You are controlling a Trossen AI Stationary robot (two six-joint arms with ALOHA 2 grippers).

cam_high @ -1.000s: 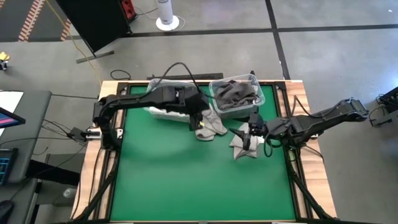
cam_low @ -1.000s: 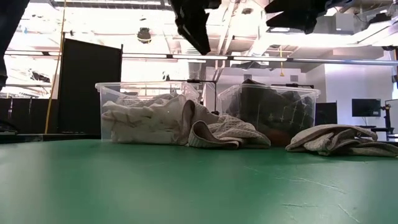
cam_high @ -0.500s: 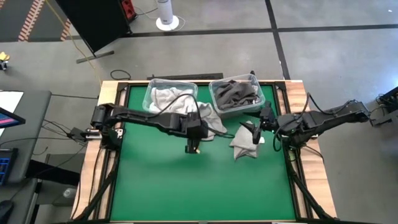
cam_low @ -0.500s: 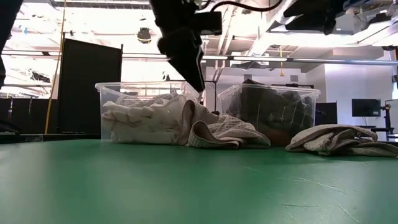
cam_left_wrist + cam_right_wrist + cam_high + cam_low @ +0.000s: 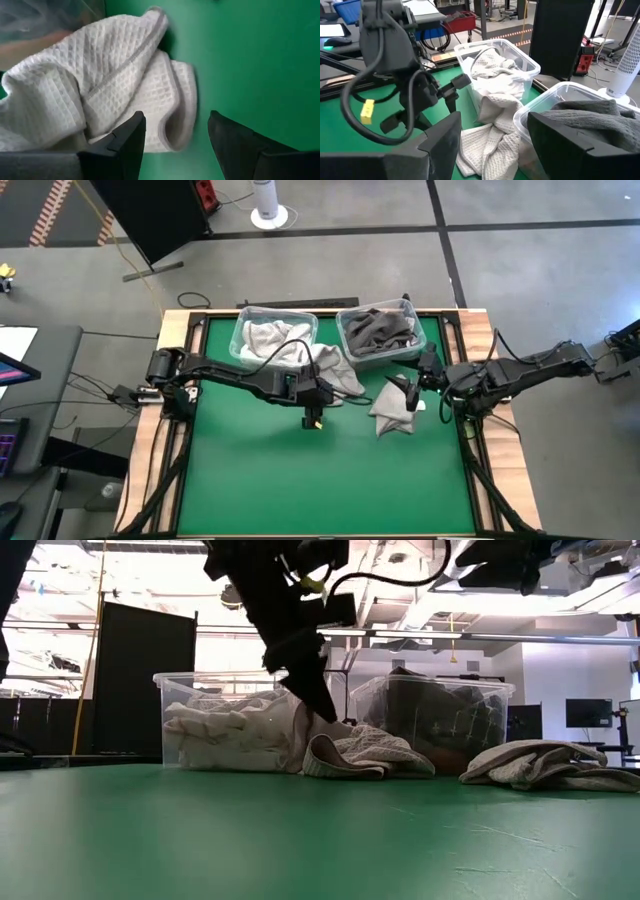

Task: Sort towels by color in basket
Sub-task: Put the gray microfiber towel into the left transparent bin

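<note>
A white waffle towel (image 5: 338,378) (image 5: 110,85) spills over the near right corner of the left bin (image 5: 245,330), and its lower fold (image 5: 365,753) lies on the green table. My left gripper (image 5: 312,420) (image 5: 175,145) is open, low over the table at that fold's near edge. I cannot tell whether it touches the cloth. A light grey towel (image 5: 392,418) (image 5: 545,765) lies crumpled on the table at the right. My right gripper (image 5: 408,392) (image 5: 492,145) hangs open above its far side with nothing between the fingers.
The left bin (image 5: 200,690) (image 5: 520,55) holds white towels. The right bin (image 5: 410,305) (image 5: 480,700) beside it holds dark grey ones. Both stand at the table's far edge. The near half of the green table (image 5: 300,490) is bare mat.
My left gripper has come down from above the bins, toward the table's near edge, to about a hand's width above the mat by the white towel's fold. It has stayed open. My right gripper has drawn back a little toward the right edge. The towels lie as before.
</note>
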